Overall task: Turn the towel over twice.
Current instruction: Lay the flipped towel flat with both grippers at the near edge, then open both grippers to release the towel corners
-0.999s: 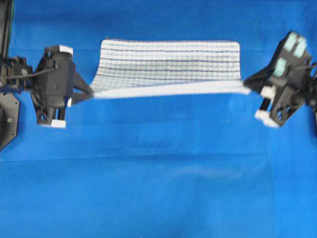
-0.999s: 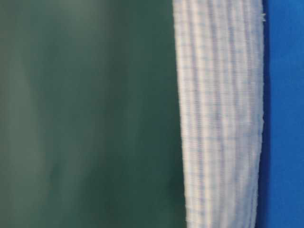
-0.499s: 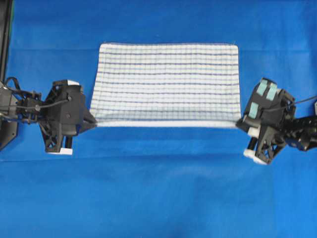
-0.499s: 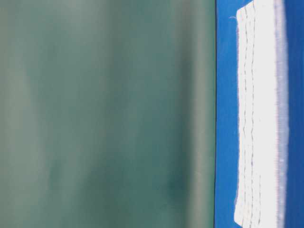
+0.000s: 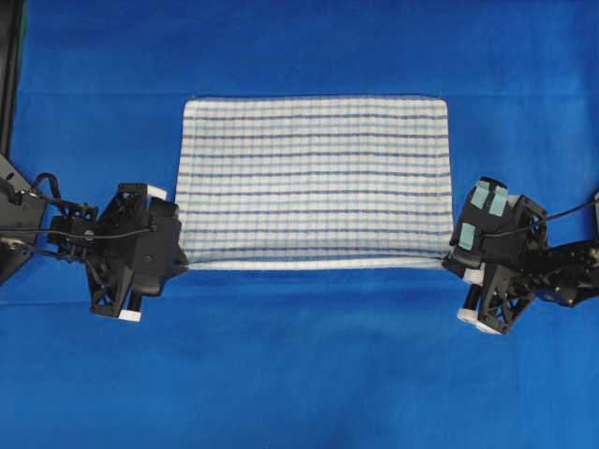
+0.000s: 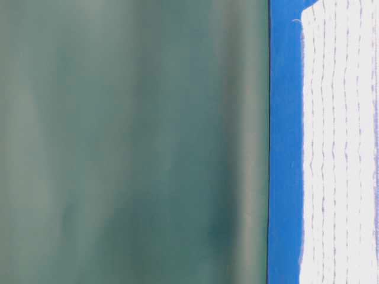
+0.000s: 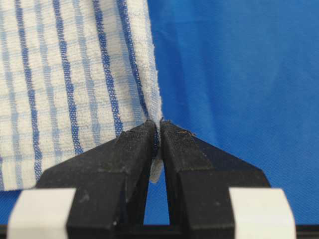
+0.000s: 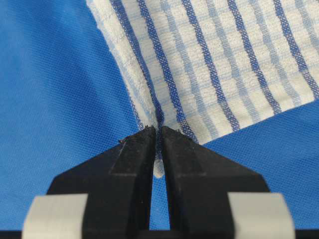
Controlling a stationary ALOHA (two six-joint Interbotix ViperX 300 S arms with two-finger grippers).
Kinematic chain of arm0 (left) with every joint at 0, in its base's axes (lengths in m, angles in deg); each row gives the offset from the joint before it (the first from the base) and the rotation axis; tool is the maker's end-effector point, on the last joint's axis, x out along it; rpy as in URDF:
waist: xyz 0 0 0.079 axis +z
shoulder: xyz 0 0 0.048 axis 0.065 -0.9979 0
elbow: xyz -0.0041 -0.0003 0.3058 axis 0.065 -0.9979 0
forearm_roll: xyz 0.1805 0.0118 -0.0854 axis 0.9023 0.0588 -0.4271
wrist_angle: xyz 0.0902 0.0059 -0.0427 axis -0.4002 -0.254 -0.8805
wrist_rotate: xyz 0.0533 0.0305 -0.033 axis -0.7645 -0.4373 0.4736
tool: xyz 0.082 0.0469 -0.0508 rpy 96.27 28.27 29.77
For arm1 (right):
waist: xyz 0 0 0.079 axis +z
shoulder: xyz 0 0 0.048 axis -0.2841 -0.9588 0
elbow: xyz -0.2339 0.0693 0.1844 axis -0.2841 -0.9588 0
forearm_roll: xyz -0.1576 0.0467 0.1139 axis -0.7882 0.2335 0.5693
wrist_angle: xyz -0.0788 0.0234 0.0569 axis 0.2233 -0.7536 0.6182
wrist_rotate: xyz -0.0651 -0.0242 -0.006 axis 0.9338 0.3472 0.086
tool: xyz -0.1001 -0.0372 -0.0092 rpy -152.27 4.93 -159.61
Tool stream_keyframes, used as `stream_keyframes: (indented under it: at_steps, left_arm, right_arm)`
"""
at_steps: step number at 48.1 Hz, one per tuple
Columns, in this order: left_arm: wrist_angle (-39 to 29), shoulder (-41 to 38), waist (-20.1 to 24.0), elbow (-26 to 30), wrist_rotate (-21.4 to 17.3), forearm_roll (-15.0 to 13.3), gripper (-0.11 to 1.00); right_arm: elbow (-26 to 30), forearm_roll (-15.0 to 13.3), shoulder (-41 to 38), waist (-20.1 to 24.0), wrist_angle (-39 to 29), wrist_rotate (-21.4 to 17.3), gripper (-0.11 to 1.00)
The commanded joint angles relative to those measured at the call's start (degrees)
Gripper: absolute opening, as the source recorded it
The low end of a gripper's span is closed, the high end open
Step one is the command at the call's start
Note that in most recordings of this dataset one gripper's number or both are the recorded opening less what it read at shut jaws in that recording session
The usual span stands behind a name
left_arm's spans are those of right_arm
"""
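In the overhead view the towel [image 5: 314,182] lay spread nearly flat on the blue cloth [image 5: 299,374] covering the tabletop, in the far middle of it, its near edge drawn straight between the two arms. The left tool [image 5: 183,265] sat at the towel's near-left corner and the right tool [image 5: 451,259] at the near-right corner, both arms reaching in low from the sides with the wrists roughly level. Judging by that, one turn looked close to finished but not released; whether it was the first or the second could not be told. In the table-level view the towel [image 6: 340,154] lay flat against the blue cloth [image 6: 284,148], with no raised fold visible. In the left wrist view the left tool [image 7: 156,130] was pinched narrowly on the corner of the towel [image 7: 70,79], a little tuft poking out between the fingers. In the right wrist view the right tool [image 8: 157,134] was likewise clamped on its corner of the towel [image 8: 219,64], which rose slightly off the cloth.
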Motion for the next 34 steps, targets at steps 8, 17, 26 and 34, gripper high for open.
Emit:
stream_keyframes:
  at_steps: [8,17,26,34]
  left_arm:
    - [0.35,0.0,-0.26,1.23,0.0,-0.18,0.04]
    - [0.44,0.0,-0.18,1.32,-0.18,-0.18,0.05]
    - [0.44,-0.09,-0.09,1.49,-0.09,-0.18,0.13]
    - [0.18,0.09,-0.18,2.29,-0.09,-0.18,0.53]
  right_arm:
    - [0.88,-0.09,0.09,0.26,0.7,0.0,0.08]
    - [0.7,-0.09,-0.18,0.18,0.7,0.18,0.08]
    - [0.97,-0.09,-0.26,0.09,0.79,0.26,0.13]
    - [1.49,-0.44,-0.18,0.09,0.26,0.79,0.59]
